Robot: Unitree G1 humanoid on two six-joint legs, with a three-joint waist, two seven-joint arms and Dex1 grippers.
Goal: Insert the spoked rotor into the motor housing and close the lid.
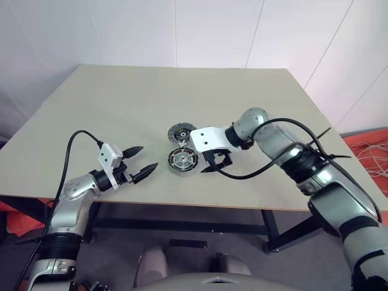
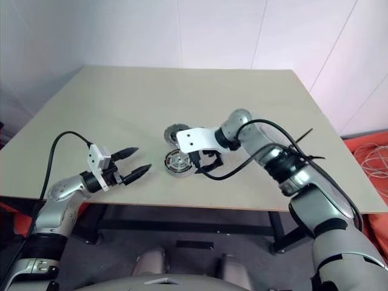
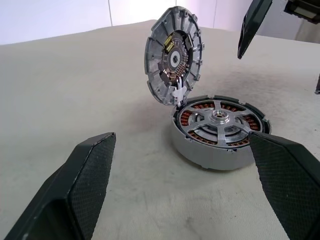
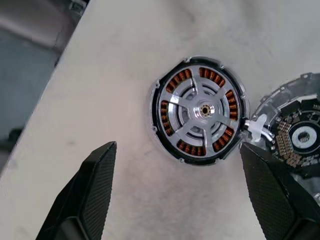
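Beige table (image 1: pixel 121 109) w/ black frame, white wall (image 1: pixel 182 30) behind, grey floor.

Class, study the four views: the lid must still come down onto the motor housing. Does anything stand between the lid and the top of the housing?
Nothing visible does. The lid stands tilted open at the rim of the motor housing. The spoked rotor already sits inside it. The right gripper hangs open above; the left gripper is open beside it.

My right wrist view cuts off the lid (image 4: pixel 300 137) at its edge; my finger (image 4: pixel 277 192) covers its rim.
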